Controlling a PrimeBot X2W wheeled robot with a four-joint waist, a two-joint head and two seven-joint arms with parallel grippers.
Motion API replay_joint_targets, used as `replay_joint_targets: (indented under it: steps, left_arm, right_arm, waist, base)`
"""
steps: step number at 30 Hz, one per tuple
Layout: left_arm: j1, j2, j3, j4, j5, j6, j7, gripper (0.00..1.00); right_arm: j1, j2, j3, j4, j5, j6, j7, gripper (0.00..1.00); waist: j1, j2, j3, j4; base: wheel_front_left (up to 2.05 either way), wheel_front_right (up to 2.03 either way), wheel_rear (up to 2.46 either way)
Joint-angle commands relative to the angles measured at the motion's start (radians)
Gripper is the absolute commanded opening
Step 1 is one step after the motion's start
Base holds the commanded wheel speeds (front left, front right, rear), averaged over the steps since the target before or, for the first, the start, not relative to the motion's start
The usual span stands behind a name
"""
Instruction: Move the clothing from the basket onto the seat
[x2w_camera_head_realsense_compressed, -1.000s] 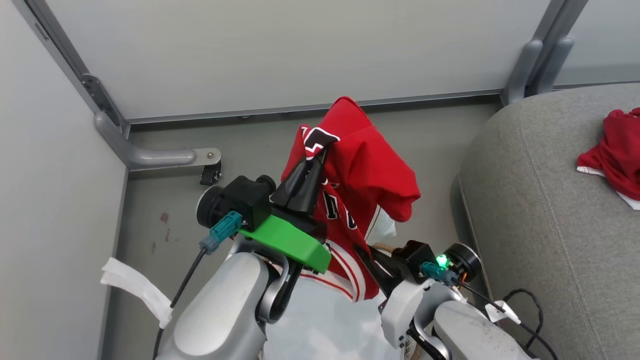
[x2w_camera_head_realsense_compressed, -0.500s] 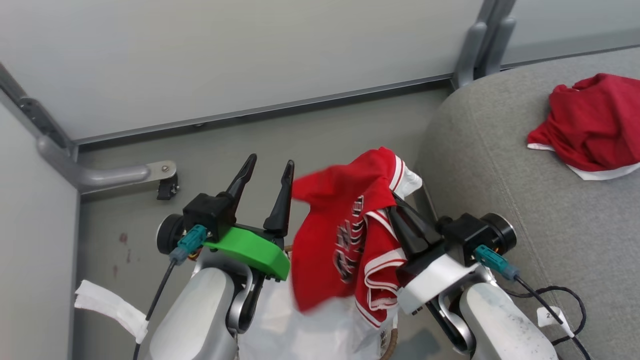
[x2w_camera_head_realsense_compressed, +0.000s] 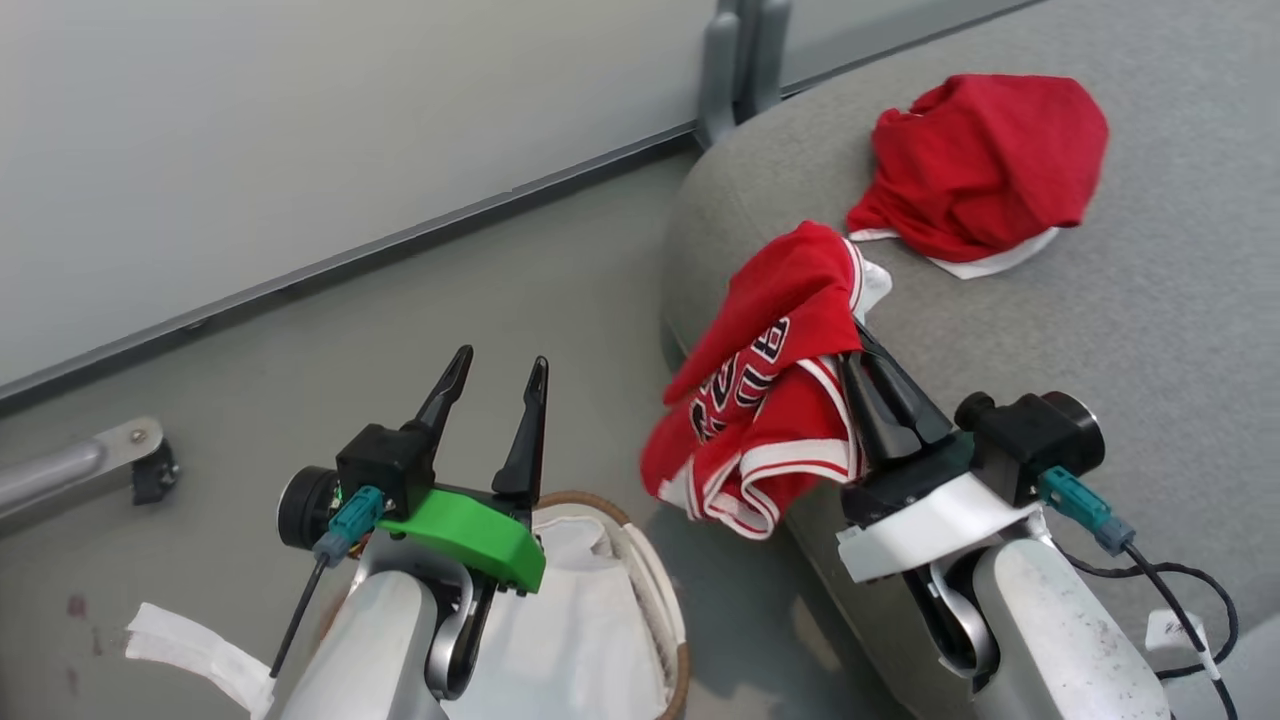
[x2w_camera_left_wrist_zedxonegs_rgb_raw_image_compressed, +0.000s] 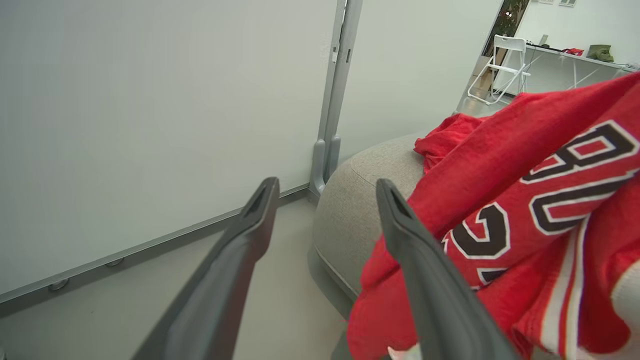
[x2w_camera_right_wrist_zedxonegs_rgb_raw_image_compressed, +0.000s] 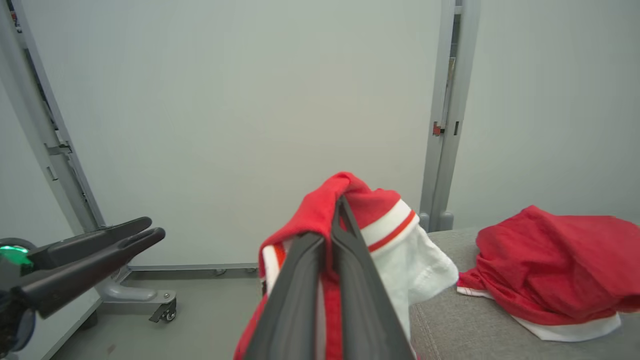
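Closest in, the basket (x2w_camera_head_realsense_compressed: 640, 560) sits on the floor under the left arm, its white liner (x2w_camera_head_realsense_compressed: 575, 640) showing. There's no red in the part I can see, though the forearm covers a good share of it, so it may not be empty. Just above, the left gripper (x2w_camera_head_realsense_compressed: 502, 358) hangs with its fingers spread wide and nothing between them.

Across to the right gripper (x2w_camera_head_realsense_compressed: 862, 352): fingers pressed tight together, pinching a fold of the jersey (x2w_camera_head_realsense_compressed: 775, 400) near its striped trim. The jersey hangs right at the rounded edge of the seat (x2w_camera_head_realsense_compressed: 1100, 380), its top draped over the fingers and most of the cloth dangling on the floor side.

That's the danger. Let go here and the weight would likely drag it off the curve onto the floor, and such a thin pinch of soft cloth could slip early. It looks like it needs carrying further in over the cushion.

The jersey itself is red and bunched, with black-and-white numbers on show, white-and-red bands at the hem and a white patch up top.

Further back, a second jersey (x2w_camera_head_realsense_compressed: 985, 165) lies crumpled on the seat, well in from the edge.
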Motion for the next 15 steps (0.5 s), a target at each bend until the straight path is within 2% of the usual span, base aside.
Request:
replay_joint_targets:
  steps: [1, 2, 9, 15]
  left_arm:
    - [0.011, 0.005, 0.006, -0.002, 0.01, -0.004, -0.001, 1.0]
    - [0.014, 0.004, 0.009, -0.003, 0.009, -0.005, -0.001, 1.0]
    - [-0.042, -0.002, -0.08, 0.029, -0.011, -0.01, -0.001, 1.0]
    - [-0.092, -0.002, -0.166, 0.053, -0.043, -0.01, -0.001, 1.0]
  right_arm:
    - [0.008, -0.003, -0.007, -0.013, -0.006, -0.001, -0.003, 0.0]
    - [0.009, -0.002, -0.014, -0.017, -0.008, -0.001, -0.003, 0.0]
    - [0.025, -0.002, -0.131, -0.084, -0.061, -0.001, -0.002, 0.0]
    - [-0.048, -0.061, -0.192, -0.161, -0.111, -0.001, -0.003, 0.0]
  waist:
    - [0.0, -0.0001, 0.018, -0.153]
    - [0.0, -0.0001, 0.018, -0.176]
    - [0.0, -0.0001, 0.052, -0.207]
    - [0.0, -0.0001, 0.089, -0.217]
  base:
    - [0.0, 0.0, 0.0]
    - [0.0, 0.0, 0.0]
    - [0.0, 0.0, 0.0]
    - [0.01, 0.01, 0.01]
